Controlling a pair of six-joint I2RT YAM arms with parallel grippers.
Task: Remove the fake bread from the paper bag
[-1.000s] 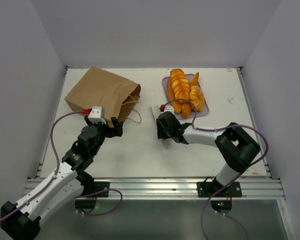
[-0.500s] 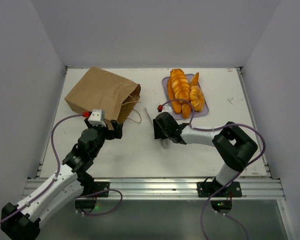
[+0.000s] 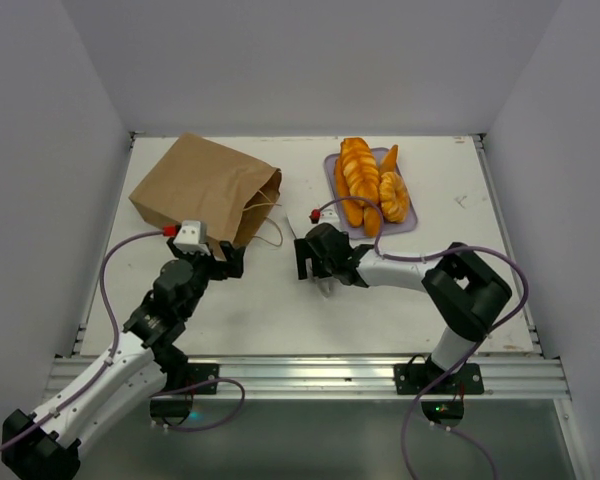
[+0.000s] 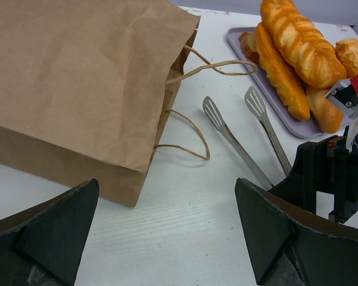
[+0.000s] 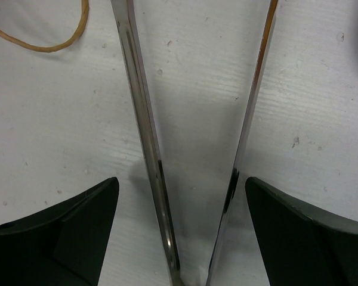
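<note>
The brown paper bag [image 3: 205, 185] lies on its side at the back left, mouth toward the middle, its inside hidden. The fake bread [image 3: 365, 180] is piled, glossy and orange, on a lavender tray [image 3: 332, 170]; the left wrist view shows the same long loaves [image 4: 292, 47]. My left gripper [image 3: 230, 258] hangs open just in front of the bag's mouth [image 4: 161, 119], nothing between its fingers. My right gripper [image 3: 305, 262] is open low over the table. The metal tongs [image 5: 149, 149] lie spread between its fingers, touching neither.
The bag's string handles [image 4: 191, 134] loop out onto the table toward the tongs [image 4: 238, 143]. The lavender tray [image 4: 298, 125] stands just right of the tong tips. White walls close the table at the back and both sides.
My right gripper has opened and let go of the tongs, whose arms have sprung apart on the table. It also slid slightly left. The left arm has hardly moved.
</note>
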